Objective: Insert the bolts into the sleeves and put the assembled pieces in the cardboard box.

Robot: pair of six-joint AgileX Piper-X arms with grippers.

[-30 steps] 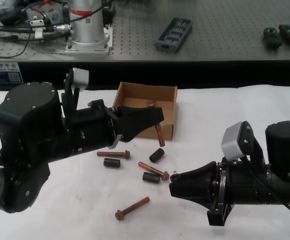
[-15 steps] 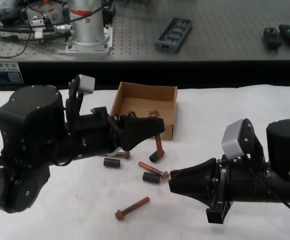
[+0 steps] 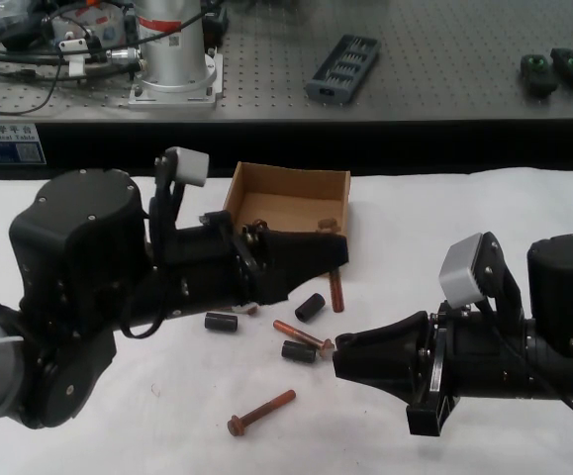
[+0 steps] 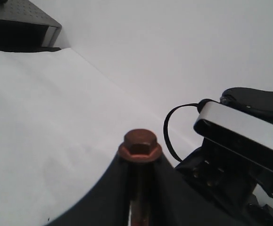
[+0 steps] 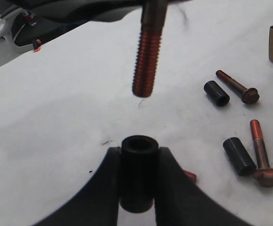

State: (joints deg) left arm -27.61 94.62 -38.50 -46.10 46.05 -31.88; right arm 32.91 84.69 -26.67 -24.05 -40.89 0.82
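Note:
My left gripper [image 3: 335,257] is shut on a copper bolt [image 3: 336,289], which hangs threads-down in front of the cardboard box [image 3: 288,184]. In the left wrist view the bolt's hex head [image 4: 140,143] sits between the fingers. My right gripper [image 3: 341,347] is shut on an upright black sleeve [image 5: 139,170]. The bolt's threaded end [image 5: 147,63] hangs a little above the sleeve's open mouth, apart from it. Loose on the white cloth lie black sleeves [image 3: 221,322] [image 3: 311,307] [image 3: 299,351] and copper bolts [image 3: 261,412] [image 3: 301,334].
A grey optical bench runs along the back with a black rack [image 3: 343,67], a metal post base [image 3: 172,61] and cables. The left arm's bulk [image 3: 78,297] covers the cloth's left side. Bare cloth lies to the right of the box.
My left gripper has carried the bolt only slightly rightward, still in front of the box. The right arm has barely moved.

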